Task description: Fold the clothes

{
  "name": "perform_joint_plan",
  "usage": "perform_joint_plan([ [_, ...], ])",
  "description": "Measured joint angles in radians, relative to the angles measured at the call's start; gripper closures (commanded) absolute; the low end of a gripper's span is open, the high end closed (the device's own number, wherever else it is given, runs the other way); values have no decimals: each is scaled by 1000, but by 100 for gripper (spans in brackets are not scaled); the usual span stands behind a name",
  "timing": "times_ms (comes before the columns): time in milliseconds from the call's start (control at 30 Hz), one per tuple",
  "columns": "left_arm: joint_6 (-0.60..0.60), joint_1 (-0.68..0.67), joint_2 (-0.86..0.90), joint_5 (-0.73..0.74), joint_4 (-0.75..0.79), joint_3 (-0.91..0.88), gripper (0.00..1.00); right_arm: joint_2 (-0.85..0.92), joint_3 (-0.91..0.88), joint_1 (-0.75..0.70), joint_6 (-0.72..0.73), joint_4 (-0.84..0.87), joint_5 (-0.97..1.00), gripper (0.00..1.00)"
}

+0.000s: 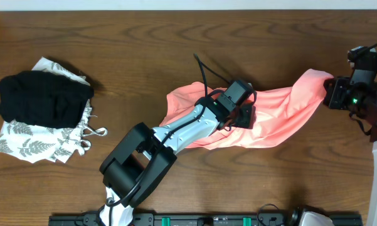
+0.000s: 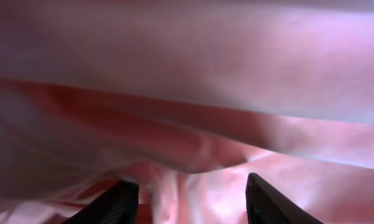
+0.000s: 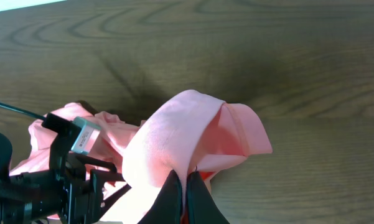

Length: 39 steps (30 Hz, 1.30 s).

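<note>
The clothes, a salmon-pink T-shirt (image 1: pixel 282 116), lie crumpled and stretched from the table's middle out to the right. My right gripper (image 1: pixel 328 94) is shut on the shirt's right end and holds it lifted off the wood. In the right wrist view the fingers (image 3: pixel 174 199) pinch a fold of the pink fabric (image 3: pixel 168 134). My left gripper (image 1: pixel 243 115) sits low over the shirt's middle. In the left wrist view its fingers (image 2: pixel 121 202) stand apart, with pink fabric (image 2: pixel 187 81) filling the view ahead and bunched between them. No lettering shows.
A black folded garment (image 1: pixel 44 97) rests on a white leaf-print garment (image 1: pixel 34 141) at the table's far left. The left arm (image 3: pixel 56 174) shows in the right wrist view. A black rail (image 1: pixel 207 220) runs along the front edge.
</note>
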Motion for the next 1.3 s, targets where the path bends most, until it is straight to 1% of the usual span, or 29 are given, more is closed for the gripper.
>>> perform_joint_plan([
  [200,6,0,0,32,3,0,45,0,0,0,0,0,0,99],
  [567,10,0,25,37,20,0,45,0,0,0,0,0,0,99],
  [600,10,0,34,41,24,0,46,0,0,0,0,0,0,99],
  [767,13,0,54,74,56,0,67,0,0,0,0,0,0,99],
  [1033,44,0,54,105,51,0,76,0,0,0,0,0,0,99],
  [1167,72,0,45,90,9,0,76,0,0,0,0,0,0,99],
  [1300,109,0,3,38,-51,0,76,0,0,0,0,0,0,99],
])
